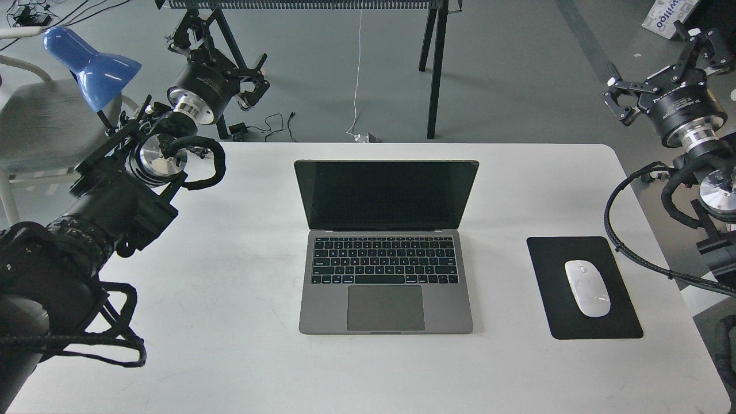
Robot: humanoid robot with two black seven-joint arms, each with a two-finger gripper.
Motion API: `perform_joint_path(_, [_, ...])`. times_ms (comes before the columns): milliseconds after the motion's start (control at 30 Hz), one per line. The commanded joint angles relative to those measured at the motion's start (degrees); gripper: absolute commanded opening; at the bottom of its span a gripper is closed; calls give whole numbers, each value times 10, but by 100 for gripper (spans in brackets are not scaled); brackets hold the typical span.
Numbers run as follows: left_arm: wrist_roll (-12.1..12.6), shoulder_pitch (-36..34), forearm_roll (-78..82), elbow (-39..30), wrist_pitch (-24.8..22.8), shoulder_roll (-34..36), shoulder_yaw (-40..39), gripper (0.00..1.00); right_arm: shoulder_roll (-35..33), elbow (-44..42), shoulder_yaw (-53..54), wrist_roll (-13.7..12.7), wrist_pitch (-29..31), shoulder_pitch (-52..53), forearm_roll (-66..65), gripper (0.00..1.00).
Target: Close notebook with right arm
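Right gripper: my right gripper [661,69] hangs above the floor past the table's far right corner, fingers spread wide apart, nothing between them, touching nothing.
Right arm: my right arm [698,144] comes in from the right edge, silver ring behind the black wrist cylinder, black braided cable [618,230] looping down over the table's right edge.
Left gripper: my left gripper [221,60] is up beyond the table's far left corner, fingers parted and empty, just beside the blue lamp [92,66].
Left arm: my left arm [109,213] crosses the left side of the table, thick and black, with cable loops at the lower left.
Notebook: the notebook [385,247] sits at the middle of the table, squared to me, well apart from both grippers.
Notebook look: lid open and tilted back, screen black, dark keys, large grey trackpad nearest me, space-grey body.
Mouse pad: a black mouse pad [549,259] lies to the right of the notebook, not touching it.
Mouse: a white mouse [586,287] rests on the pad, pointing away from me.
Table: white table [230,345], rounded far right corner.
Room: grey floor beyond, black legs of a stand [434,69] behind the table, a thin white cord [357,75] running down to the far edge, a grey chair [34,126] at the left, a cardboard box [667,17] at the top right.
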Motion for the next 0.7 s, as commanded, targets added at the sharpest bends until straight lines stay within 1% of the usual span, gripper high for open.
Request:
perform_joint_path(0, [-2, 0, -1, 0, 0, 1, -2, 100, 9, -5, 0, 2, 0, -1, 6, 100])
perform_joint_path(200, [-1, 0, 0, 0, 0, 1, 0, 100, 7, -4, -17, 3, 0, 0, 4, 100])
perform_joint_path(300, [2, 2, 2, 0, 0, 0, 1, 100, -5, -3, -48, 3, 0, 17, -2, 100])
perform_joint_path(400, [2, 2, 3, 0, 0, -1, 2, 100, -28, -4, -123, 2, 0, 62, -5, 100])
perform_joint_path(467, [2, 2, 3, 0, 0, -1, 2, 100, -48, -3, -193, 3, 0, 88, -4, 100])
perform_joint_path(567, [3, 2, 3, -1, 0, -1, 2, 100, -49, -3, -292, 3, 0, 132, -5, 100])
perform_joint_path(667, [3, 2, 3, -1, 0, -1, 3, 100, -48, -2, -364, 2, 0, 162, -6, 100])
